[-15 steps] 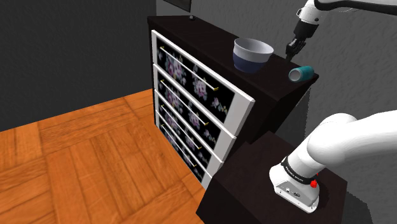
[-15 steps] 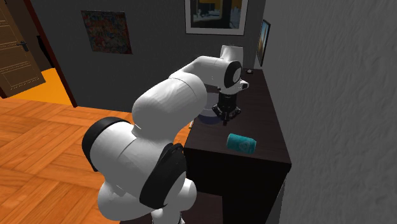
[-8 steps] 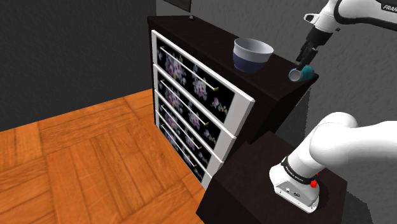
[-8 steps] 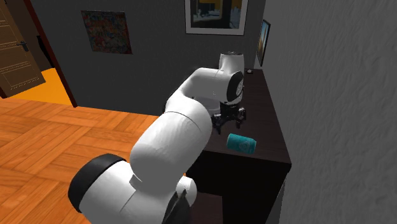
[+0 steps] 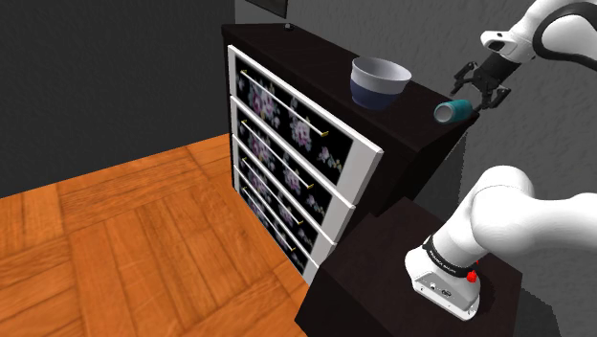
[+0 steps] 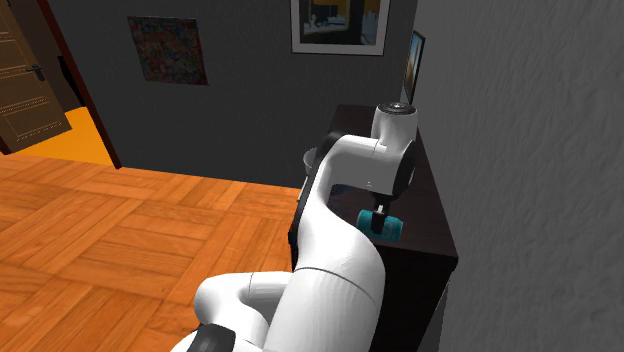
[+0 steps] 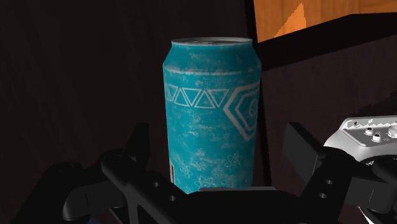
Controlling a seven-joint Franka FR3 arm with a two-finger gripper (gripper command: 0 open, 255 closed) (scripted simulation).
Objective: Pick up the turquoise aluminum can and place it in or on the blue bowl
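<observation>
My black gripper (image 7: 218,145) is spread on both sides of the turquoise patterned can (image 7: 213,108), not yet touching it, and the can lies on its side on the dark chest of drawers (image 5: 306,53), near the white-rimmed blue bowl (image 5: 380,82).

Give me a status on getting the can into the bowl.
Done: the gripper is at the can, which lies on its side on the dresser. In hand: open fingers flank the can without touching it. Left: grip, lift, carry to the bowl.
</observation>
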